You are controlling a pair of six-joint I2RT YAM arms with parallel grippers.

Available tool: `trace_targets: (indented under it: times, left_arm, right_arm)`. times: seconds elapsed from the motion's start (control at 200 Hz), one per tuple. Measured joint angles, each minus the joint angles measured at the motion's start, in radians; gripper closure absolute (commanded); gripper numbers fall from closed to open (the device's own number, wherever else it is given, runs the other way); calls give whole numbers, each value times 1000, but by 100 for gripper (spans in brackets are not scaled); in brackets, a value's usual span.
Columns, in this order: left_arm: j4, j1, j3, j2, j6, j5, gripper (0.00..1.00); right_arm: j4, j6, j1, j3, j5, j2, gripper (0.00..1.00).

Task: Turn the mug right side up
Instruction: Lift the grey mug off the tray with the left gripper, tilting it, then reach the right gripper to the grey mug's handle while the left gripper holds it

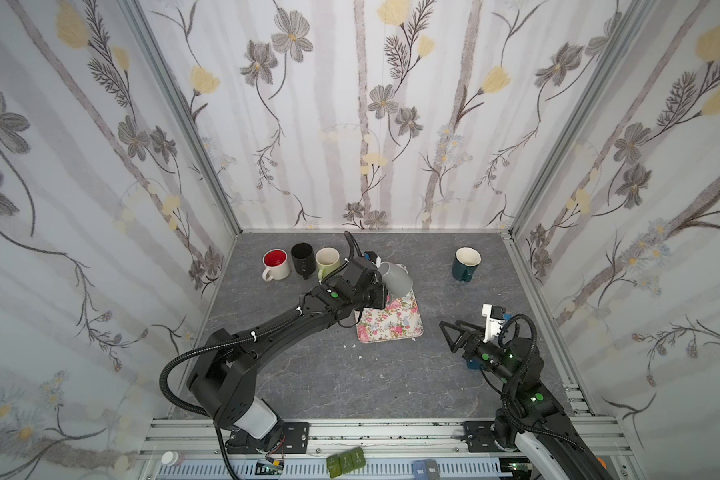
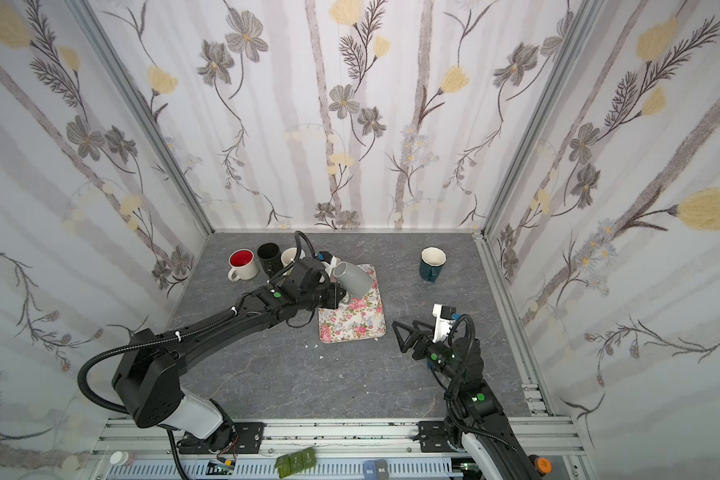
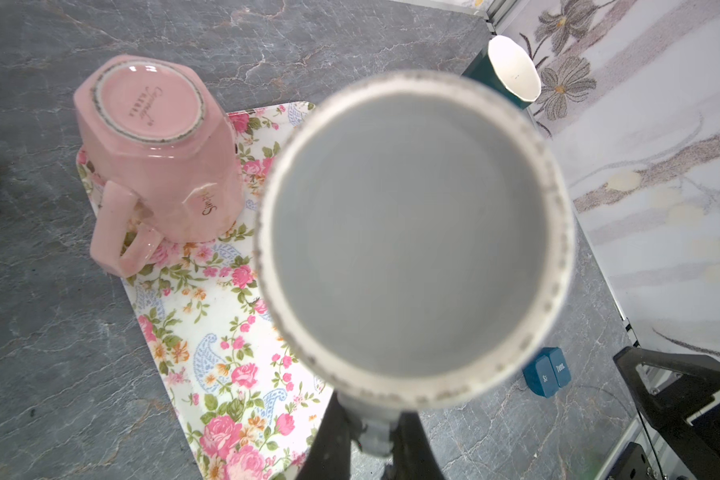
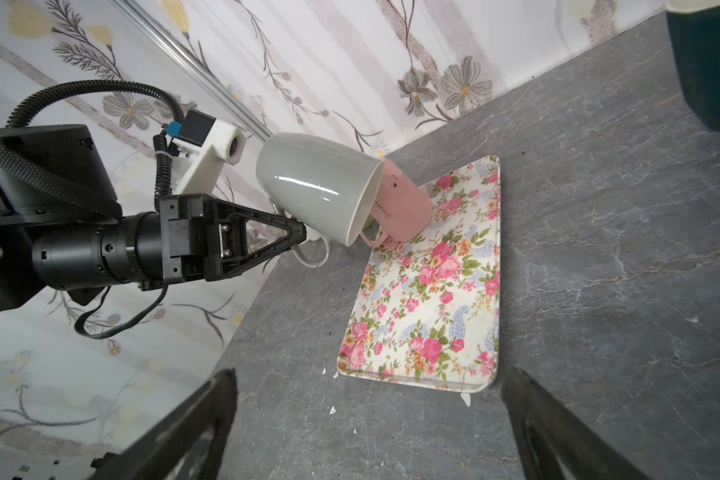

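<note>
A grey mug point(image 1: 398, 280) point(image 2: 354, 280) point(image 4: 316, 187) hangs tilted above the far end of the floral tray point(image 1: 391, 324) point(image 4: 425, 311), its mouth pointing down towards the tray. My left gripper point(image 4: 306, 237) point(image 3: 371, 419) is shut on its handle. The mug's round base point(image 3: 412, 241) fills the left wrist view. A pink mug point(image 3: 154, 145) point(image 4: 404, 208) stands upside down on the tray's far corner, just beyond the grey one. My right gripper point(image 1: 447, 337) point(image 2: 399, 336) point(image 4: 366, 399) stays open and empty, well above the table to the right of the tray.
Three upright mugs stand in a row at the back left: a red-lined white mug point(image 1: 276, 264), a black mug point(image 1: 302, 257) and a cream-and-green mug point(image 1: 327, 262). A teal mug point(image 1: 466, 264) stands upright at the back right. A blue block point(image 3: 547, 372) lies near the right arm.
</note>
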Motion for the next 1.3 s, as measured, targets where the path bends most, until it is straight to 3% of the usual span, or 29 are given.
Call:
trace_targets:
  times: [0.285, 0.764, 1.299]
  left_arm:
    - [86, 22, -100, -95, -21, 24, 100]
    - [212, 80, -207, -171, -74, 61, 100]
    - [283, 97, -301, -230, -70, 118, 100]
  right_arm:
    - [89, 61, 15, 35, -53, 113, 0]
    - [127, 45, 209, 188, 6, 363, 0]
    - [345, 58, 371, 263, 54, 591, 0]
